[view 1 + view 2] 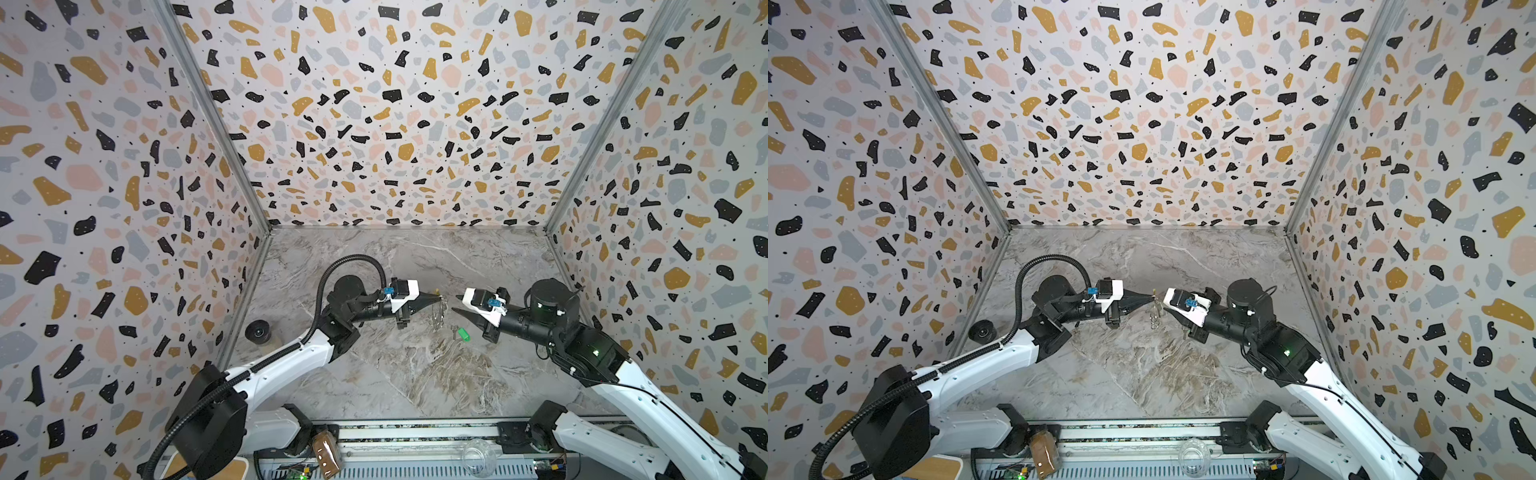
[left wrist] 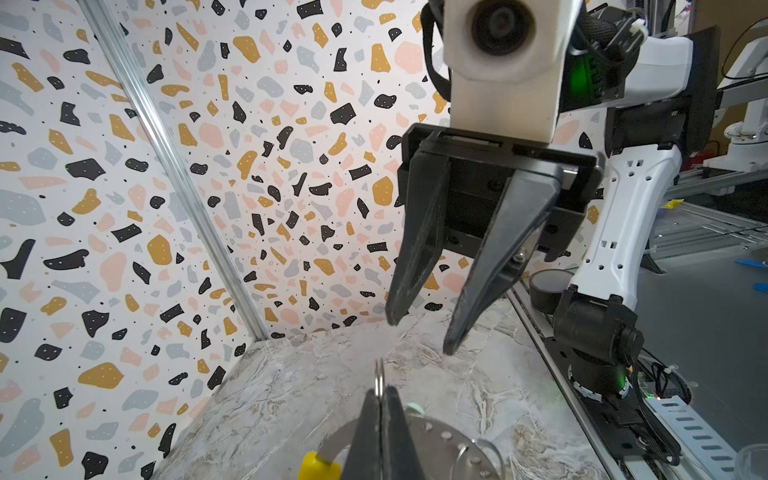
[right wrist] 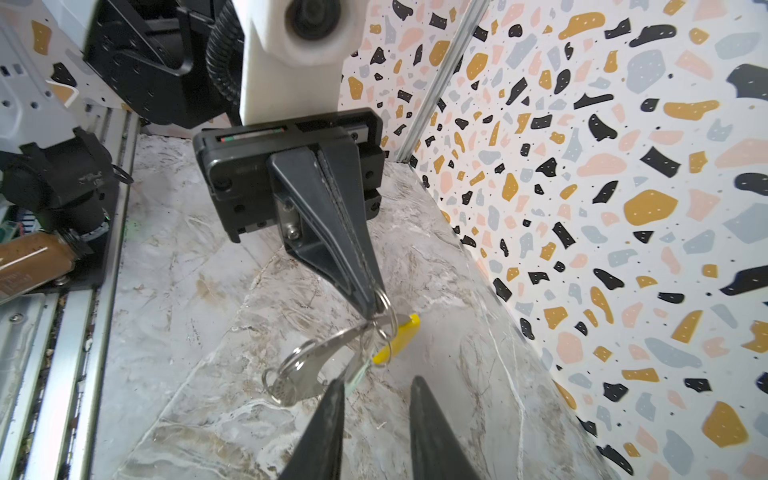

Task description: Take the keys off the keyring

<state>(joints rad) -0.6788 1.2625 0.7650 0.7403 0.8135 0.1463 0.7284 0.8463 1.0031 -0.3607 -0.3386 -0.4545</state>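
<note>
The jaws of the left gripper point(image 3: 371, 306) were pressed fully together, pinching a thin wire loop of the keyring point(image 3: 309, 355). The keyring hung below their tips as a cluster of metal rings near the centre of the right wrist view, and its yellow sleeve point(image 3: 397, 340) stuck out just right of the tips. Facing it, the right gripper point(image 1: 455, 303) held its jaws partly apart with nothing between them, its tips close to the hanging cluster. The pale key point(image 3: 358, 375) dangled in that cluster, showing mostly as a whitish translucent tag just beside one right fingertip point(image 3: 338, 392); whether the two touched could not be told. In both top views this meeting point sat in the lower middle of the frame, above the marbled counter point(image 1: 395, 374). The green key point(image 1: 463, 334) lay on the counter apart from the ring, just below and right of the right gripper's tips in a top view. A dark tape roll point(image 1: 257, 331) stood at the counter's left edge by the terrazzo wall. A brown bottle point(image 1: 326, 453) and a clear jar point(image 1: 478, 457) sat along the bottom rail.
</note>
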